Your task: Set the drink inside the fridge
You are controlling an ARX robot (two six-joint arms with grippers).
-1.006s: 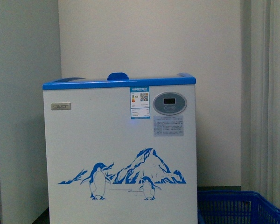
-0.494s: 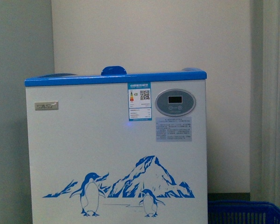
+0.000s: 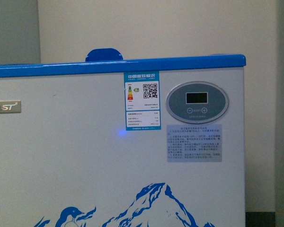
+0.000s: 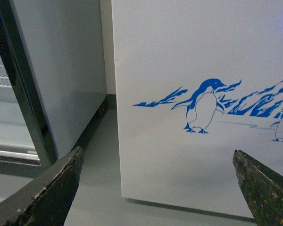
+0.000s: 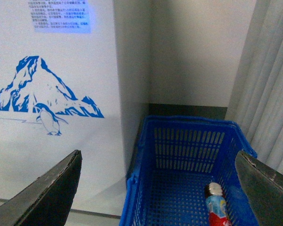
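Crowding the fridge w/ left gripper & right gripper both spread, empty, risks an arm clipping its front when reaching the drink, apparently lying in the crate.

Fridge front ahead; floor gap left by cabinet, crate right.

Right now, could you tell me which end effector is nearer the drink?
Right. The right end effector faces the crate holding the drink; the left end effector faces the fridge.
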